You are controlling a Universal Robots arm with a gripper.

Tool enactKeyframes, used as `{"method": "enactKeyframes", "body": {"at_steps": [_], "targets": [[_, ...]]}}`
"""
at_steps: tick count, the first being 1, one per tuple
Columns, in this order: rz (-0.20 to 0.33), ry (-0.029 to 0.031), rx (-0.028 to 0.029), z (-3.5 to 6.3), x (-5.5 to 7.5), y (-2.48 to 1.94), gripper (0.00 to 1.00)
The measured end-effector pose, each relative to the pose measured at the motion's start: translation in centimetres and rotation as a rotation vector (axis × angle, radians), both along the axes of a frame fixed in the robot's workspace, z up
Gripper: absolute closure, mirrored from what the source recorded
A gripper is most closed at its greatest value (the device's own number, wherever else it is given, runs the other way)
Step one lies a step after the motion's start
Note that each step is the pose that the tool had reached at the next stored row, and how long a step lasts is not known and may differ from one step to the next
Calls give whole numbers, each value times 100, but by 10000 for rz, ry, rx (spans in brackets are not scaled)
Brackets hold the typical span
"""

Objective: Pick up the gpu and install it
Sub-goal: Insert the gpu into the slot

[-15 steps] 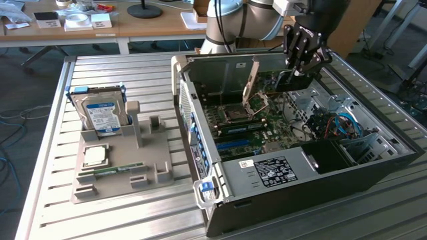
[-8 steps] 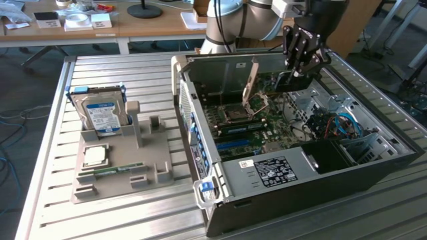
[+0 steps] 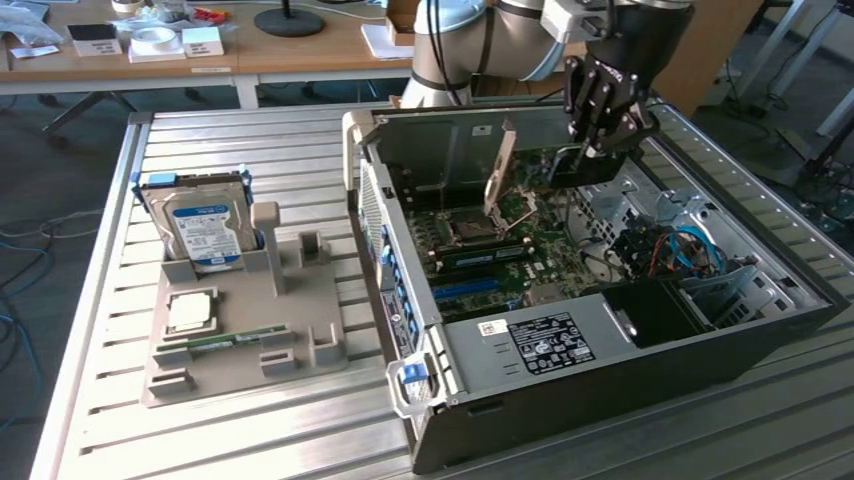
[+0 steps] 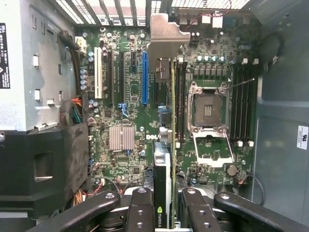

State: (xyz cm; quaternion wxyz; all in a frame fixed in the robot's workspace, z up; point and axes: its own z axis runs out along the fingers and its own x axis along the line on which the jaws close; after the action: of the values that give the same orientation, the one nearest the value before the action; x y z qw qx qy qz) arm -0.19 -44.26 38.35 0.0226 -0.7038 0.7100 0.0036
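On the exterior view's left, the hard drive [image 3: 200,225] stands in its gray holder [image 3: 247,340] on the table [image 3: 94,400]. Right of it, inside the open computer case [image 3: 747,340], the claw [image 3: 603,140] is clamped on the gpu [image 3: 574,168], held edge-on above the motherboard [image 3: 481,255]. Off line with the blue slot [image 4: 144,77], the card could jam or its bracket [image 4: 166,34] could bend.

The table [image 3: 267,420] is bare grey metal with long ridges, a bit shiny. The holder [image 3: 227,350] on it is dull grey plastic. The hard drive [image 3: 200,225] is shiny metal with a paper label. The computer case [image 3: 641,400] is dull black outside and bare metal inside. The gpu [image 4: 163,169] has a shiny metal end plate. The gripper [image 4: 166,198] is smooth black.
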Motion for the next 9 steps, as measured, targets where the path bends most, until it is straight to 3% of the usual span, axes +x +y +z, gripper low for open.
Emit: {"method": "enactKeyframes", "body": {"at_steps": [9], "targets": [[0, -51, 3, -118, -22, 0, 73]]}}
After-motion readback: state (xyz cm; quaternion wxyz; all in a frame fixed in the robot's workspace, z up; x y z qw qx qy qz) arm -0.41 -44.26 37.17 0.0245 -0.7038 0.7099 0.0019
